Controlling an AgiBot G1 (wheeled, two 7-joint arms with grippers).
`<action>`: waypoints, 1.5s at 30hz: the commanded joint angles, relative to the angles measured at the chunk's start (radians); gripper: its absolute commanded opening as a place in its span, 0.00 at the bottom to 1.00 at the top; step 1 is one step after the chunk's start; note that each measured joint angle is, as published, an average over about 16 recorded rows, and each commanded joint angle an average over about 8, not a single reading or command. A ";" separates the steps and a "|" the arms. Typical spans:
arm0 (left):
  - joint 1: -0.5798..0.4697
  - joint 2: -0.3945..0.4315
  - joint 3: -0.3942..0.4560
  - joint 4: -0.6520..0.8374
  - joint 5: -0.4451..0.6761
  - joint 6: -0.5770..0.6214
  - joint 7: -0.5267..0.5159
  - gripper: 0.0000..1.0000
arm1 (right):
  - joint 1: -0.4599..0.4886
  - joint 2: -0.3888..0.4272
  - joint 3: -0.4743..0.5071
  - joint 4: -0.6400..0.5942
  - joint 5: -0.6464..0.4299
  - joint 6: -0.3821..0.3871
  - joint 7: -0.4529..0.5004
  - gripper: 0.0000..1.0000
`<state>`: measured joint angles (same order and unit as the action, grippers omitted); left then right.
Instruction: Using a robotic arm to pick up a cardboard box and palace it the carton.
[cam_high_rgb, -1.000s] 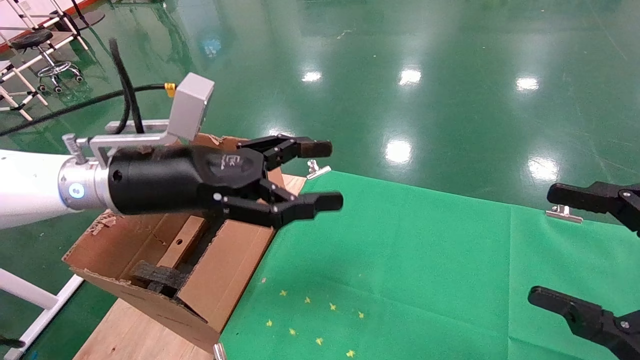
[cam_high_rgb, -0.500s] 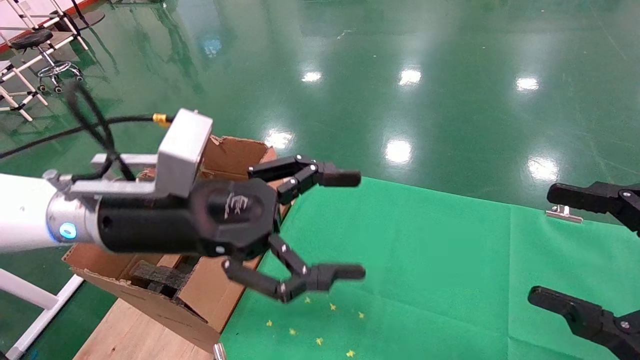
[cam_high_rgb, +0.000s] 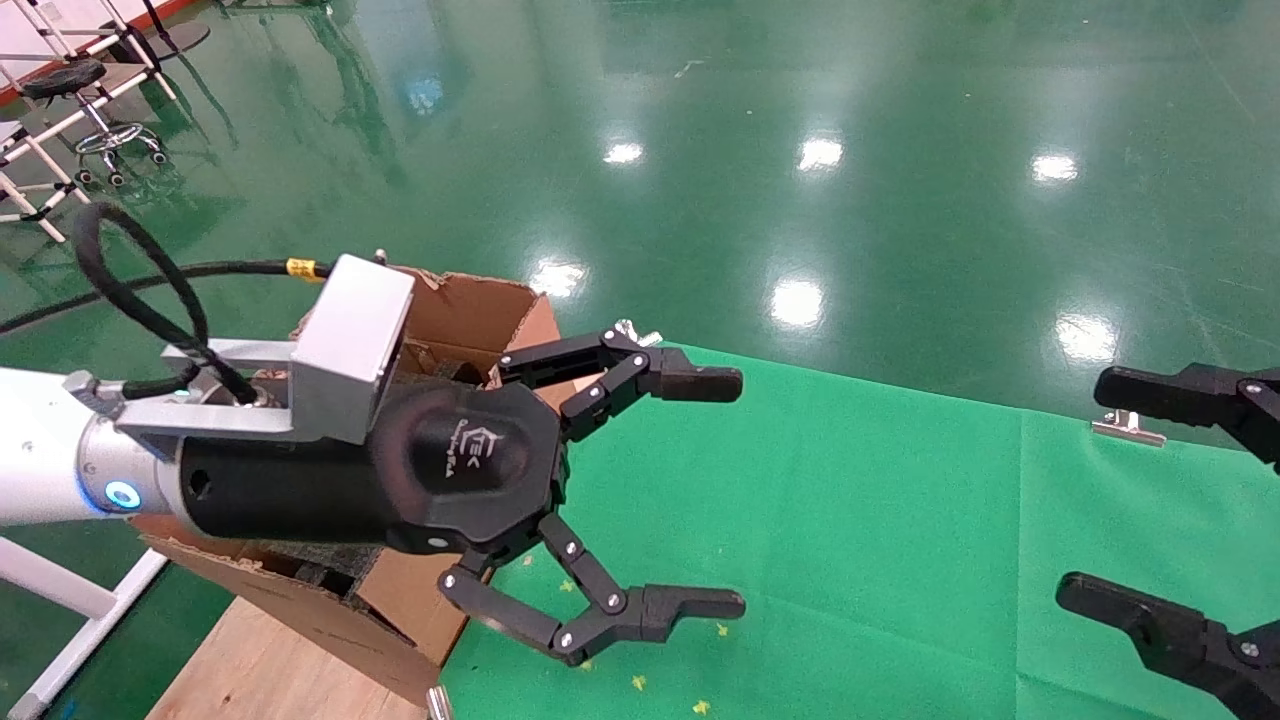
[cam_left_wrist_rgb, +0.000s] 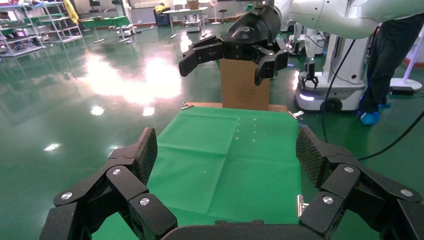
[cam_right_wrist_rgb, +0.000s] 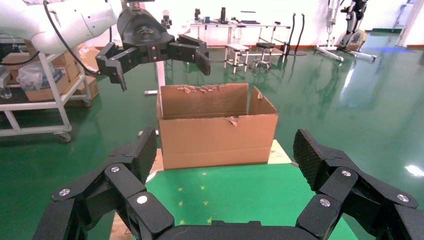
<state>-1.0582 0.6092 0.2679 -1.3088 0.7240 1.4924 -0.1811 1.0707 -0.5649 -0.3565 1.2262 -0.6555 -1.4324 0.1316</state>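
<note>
Brown carton (cam_high_rgb: 470, 310) sits just behind and below our left gripper (cam_high_rgb: 700, 495), jaws spread wide, empty. Small box not visible; right gripper (cam_high_rgb: 1170, 500), also spread, idles well apart.

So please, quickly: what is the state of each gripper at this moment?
Left gripper: open, holding nothing, raised beside the carton.
Right gripper: open, holding nothing, over the green cloth.

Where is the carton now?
In the head view the carton stands at the left, against the green cloth's left edge, partly behind the open left gripper.
</note>
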 joint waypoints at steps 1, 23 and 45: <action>-0.003 0.000 0.002 0.005 0.000 0.000 -0.001 1.00 | 0.000 0.000 0.000 0.000 0.000 0.000 0.000 1.00; -0.014 0.002 0.010 0.023 0.005 0.002 -0.006 1.00 | 0.000 0.000 0.000 0.000 0.000 0.000 0.000 1.00; -0.016 0.002 0.012 0.025 0.007 0.003 -0.007 1.00 | 0.000 0.000 0.000 0.000 0.000 0.000 0.000 1.00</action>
<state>-1.0742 0.6111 0.2797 -1.2838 0.7304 1.4955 -0.1881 1.0706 -0.5649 -0.3565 1.2262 -0.6555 -1.4324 0.1316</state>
